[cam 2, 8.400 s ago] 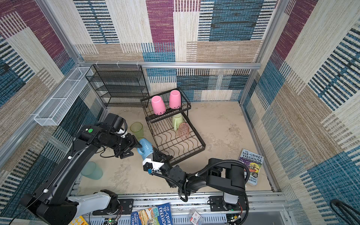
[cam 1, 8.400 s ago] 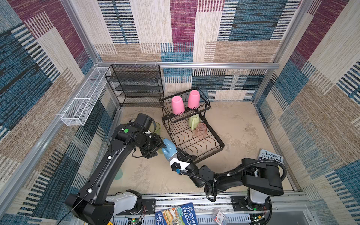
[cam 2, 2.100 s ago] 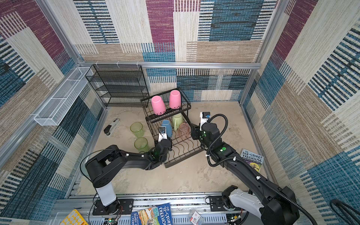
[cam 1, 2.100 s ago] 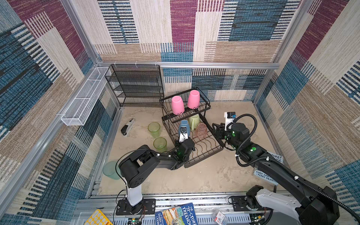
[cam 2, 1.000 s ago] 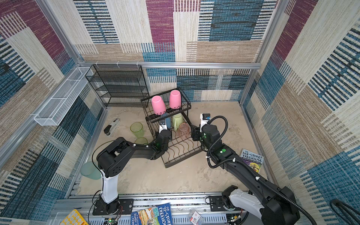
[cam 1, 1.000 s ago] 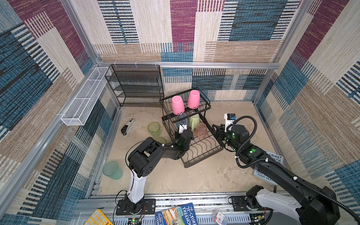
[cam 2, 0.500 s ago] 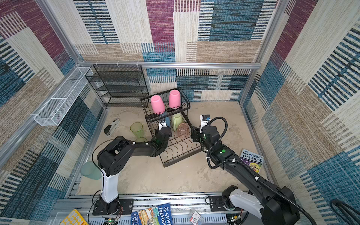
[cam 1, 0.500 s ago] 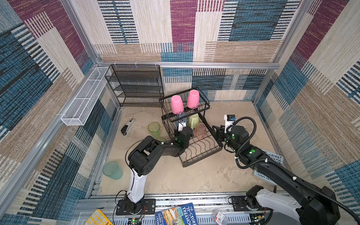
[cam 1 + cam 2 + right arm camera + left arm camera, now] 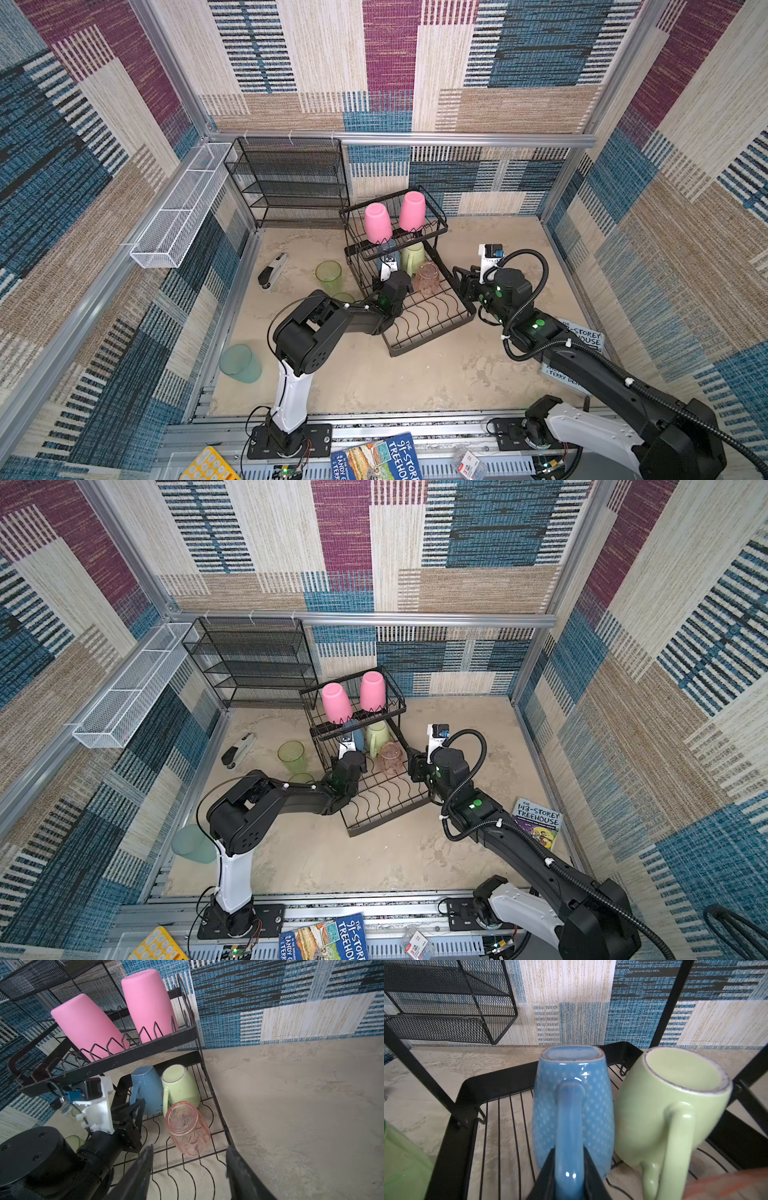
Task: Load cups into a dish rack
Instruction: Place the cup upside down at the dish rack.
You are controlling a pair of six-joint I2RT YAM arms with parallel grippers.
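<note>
Between L gripper jaws: blue mug handle, clamped.

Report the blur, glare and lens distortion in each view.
Left wrist view: the blue mug is soft near the lens, small glare spots on its glaze; the clear-pink tumbler is a mere smear. Right wrist view: pink tumblers sharp, right end effector soft in front. Both top views: even light, faint shadows, walls splayed by the wide lens.

upper basket: two tumblers | lower tray: mug left of other mug, tumbler before both
</note>
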